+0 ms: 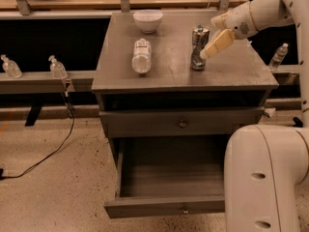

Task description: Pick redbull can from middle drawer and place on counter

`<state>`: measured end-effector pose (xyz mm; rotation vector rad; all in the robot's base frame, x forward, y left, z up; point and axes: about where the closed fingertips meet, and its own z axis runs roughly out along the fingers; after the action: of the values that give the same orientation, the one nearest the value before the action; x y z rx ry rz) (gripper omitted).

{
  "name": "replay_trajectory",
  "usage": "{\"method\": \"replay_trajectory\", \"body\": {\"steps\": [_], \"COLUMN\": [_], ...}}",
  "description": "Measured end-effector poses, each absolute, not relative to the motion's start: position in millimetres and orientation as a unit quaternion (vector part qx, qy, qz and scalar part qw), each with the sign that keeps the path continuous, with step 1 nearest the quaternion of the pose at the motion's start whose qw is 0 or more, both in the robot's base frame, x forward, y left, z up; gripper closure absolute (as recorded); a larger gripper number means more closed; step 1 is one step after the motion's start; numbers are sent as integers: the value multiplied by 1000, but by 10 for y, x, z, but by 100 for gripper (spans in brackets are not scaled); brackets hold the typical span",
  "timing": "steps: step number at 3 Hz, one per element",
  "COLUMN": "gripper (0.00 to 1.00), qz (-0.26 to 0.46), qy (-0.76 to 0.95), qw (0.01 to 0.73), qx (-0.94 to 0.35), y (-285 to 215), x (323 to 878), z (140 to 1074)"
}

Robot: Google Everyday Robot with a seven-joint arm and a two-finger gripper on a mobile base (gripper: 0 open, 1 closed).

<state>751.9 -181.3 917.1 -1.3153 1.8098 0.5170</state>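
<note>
Your redbull can (199,47) stands upright on the counter (169,69), right of centre and well clear of the front edge, shiny top facing up. Your gripper (210,38) reaches in from the right at can height, with the white arm running off toward the upper right corner. The jaws are spread apart. One pale finger sits up near the can's top, and the other of the two fingers (218,42) slants down toward the can's lower right side. That lower tip is right at the can's wall, but you can't tell whether it touches. The can is not clamped; it rests on its own base.

To the left of the can, a clear plastic bottle (141,55) with a white label lies on its side, well apart from it. A white bowl (147,20) sits behind the bottle, near the back edge of the counter.

Down below, the middle drawer (145,208) is pulled out toward you. Its grey floor is bare and the small knob on its front panel is showing. The drawer above it (145,123) is pushed in, knob at centre. The robot's white arm (265,178) fills the lower right and covers the open drawer's right end. A dark cable (53,151) trails over the speckled floor on the left.
</note>
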Motion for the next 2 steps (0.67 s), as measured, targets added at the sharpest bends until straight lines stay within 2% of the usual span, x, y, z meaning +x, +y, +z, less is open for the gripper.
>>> {"method": "replay_trajectory", "body": {"steps": [1, 2], "gripper": [0, 0], "qz": [235, 264], "qy": [706, 670], "qw": [436, 500], "qx": [-506, -480], "y": [-1893, -2189], "x": [7502, 7446], "z": [9164, 9281]}}
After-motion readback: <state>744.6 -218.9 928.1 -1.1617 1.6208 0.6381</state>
